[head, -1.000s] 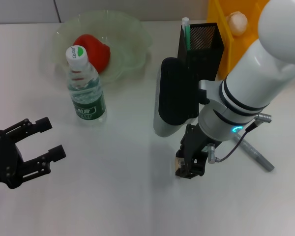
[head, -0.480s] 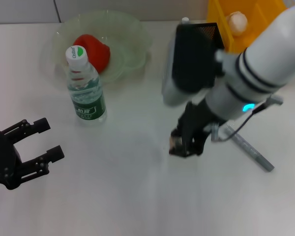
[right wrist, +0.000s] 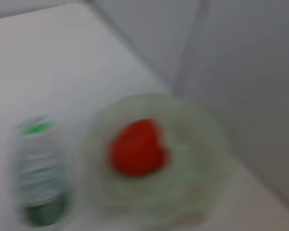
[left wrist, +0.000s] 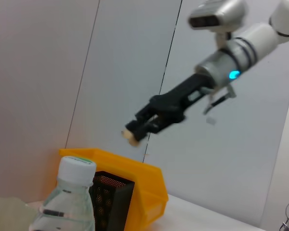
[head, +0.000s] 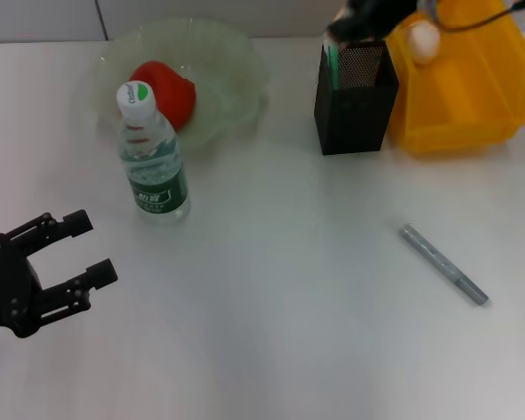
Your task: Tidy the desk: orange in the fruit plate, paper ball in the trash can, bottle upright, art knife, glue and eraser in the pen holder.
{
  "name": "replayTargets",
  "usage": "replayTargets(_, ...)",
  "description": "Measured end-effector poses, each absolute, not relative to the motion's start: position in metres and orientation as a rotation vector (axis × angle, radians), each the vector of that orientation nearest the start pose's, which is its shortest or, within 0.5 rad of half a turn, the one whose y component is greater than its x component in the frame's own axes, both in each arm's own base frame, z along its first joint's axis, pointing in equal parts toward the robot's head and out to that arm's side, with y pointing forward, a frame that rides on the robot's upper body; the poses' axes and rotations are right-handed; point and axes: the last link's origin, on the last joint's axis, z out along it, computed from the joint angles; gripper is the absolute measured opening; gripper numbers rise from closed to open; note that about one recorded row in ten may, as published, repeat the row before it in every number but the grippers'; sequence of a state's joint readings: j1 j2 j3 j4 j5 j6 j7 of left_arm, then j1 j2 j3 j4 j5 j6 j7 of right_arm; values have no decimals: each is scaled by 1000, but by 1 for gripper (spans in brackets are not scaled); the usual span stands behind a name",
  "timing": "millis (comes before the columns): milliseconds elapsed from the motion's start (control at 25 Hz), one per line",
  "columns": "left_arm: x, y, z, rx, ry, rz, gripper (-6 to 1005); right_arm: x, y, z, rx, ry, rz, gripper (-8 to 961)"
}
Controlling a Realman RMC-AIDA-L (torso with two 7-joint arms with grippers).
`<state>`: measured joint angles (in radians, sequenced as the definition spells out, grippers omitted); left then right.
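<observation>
In the left wrist view my right gripper hangs in the air above the black mesh pen holder, shut on the small beige eraser. The head view catches only its dark tip at the top edge, over the pen holder. A green-and-white stick stands inside the holder. The orange lies in the pale-green fruit plate. Upright in front of the plate stands the bottle. The paper ball rests in the yellow trash can. A slim grey art knife lies on the table at the right. My left gripper is open at the near left.
The pen holder and trash can stand side by side at the back right, close together. The bottle stands between my left gripper and the fruit plate. White tabletop stretches across the middle and front.
My right arm has risen from the table's middle with the eraser and swung back to above the pen holder. The left arm has not moved.
</observation>
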<state>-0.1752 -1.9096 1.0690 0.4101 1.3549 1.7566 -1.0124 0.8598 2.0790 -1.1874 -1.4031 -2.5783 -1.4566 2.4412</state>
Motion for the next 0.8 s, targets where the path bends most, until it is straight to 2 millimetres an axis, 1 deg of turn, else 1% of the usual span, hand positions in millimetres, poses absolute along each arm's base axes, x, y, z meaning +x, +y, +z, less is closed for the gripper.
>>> replayTargets(120, -331, 217, 35, -2507, -571, -1060, 785, 81, 439, 44, -2419, 546, -198, 372)
replayTargets(240, -330, 218, 34, -2507, -568, -1063, 785, 88, 450, 36, -2377, 569, -244, 371)
replayTargets(440, -330, 219, 34, -2508, -566, -1065, 785, 95, 457, 21, -2386, 605, -286, 367)
replayTargets(640, -329, 219, 34, -2508, -565, -1064, 786, 97, 457, 14, -2388, 587, -294, 422)
replayTargets(800, -329, 219, 34, -2508, -564, -1063, 786, 94, 455, 13, -2394, 577, -296, 465)
